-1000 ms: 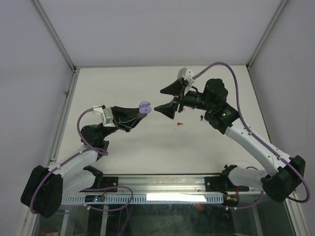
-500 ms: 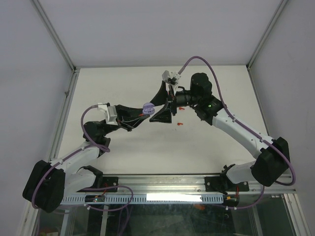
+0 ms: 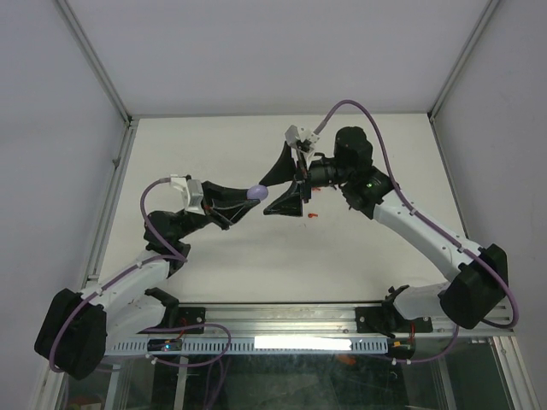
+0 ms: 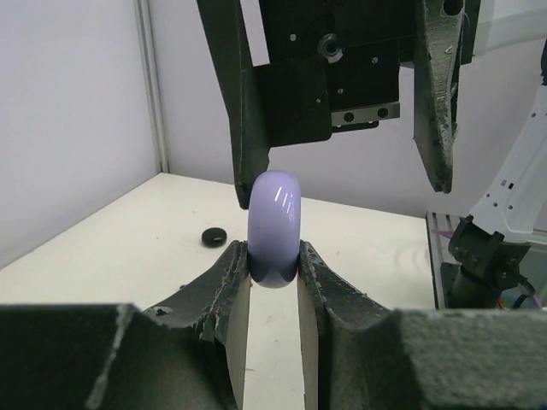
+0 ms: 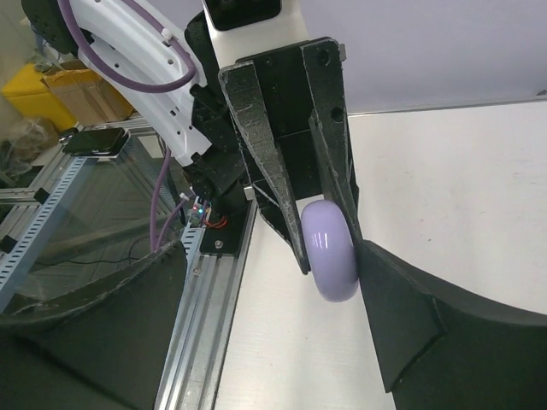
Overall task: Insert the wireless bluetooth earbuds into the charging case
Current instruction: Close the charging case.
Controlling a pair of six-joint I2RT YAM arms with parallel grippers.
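The lilac round charging case (image 3: 255,193) is closed and held edge-on above the table. My left gripper (image 3: 249,198) is shut on it; in the left wrist view the fingers (image 4: 231,282) pinch the lower part of the case (image 4: 273,218). My right gripper (image 3: 267,197) is open, its jaws straddling the case. In the right wrist view the case (image 5: 330,249) sits close against one finger (image 5: 402,316); I cannot tell if they touch. A tiny red earbud (image 3: 313,215) lies on the table under the right gripper. Another red earbud shows beside the right gripper.
A small black round disc (image 4: 214,235) lies on the white table beyond the case. The metal rail (image 3: 282,316) runs along the near edge. White walls close in the table on the other sides.
My right gripper has moved left until its open jaws bracket the case. My left gripper has turned the case only slightly and stayed nearly in place.
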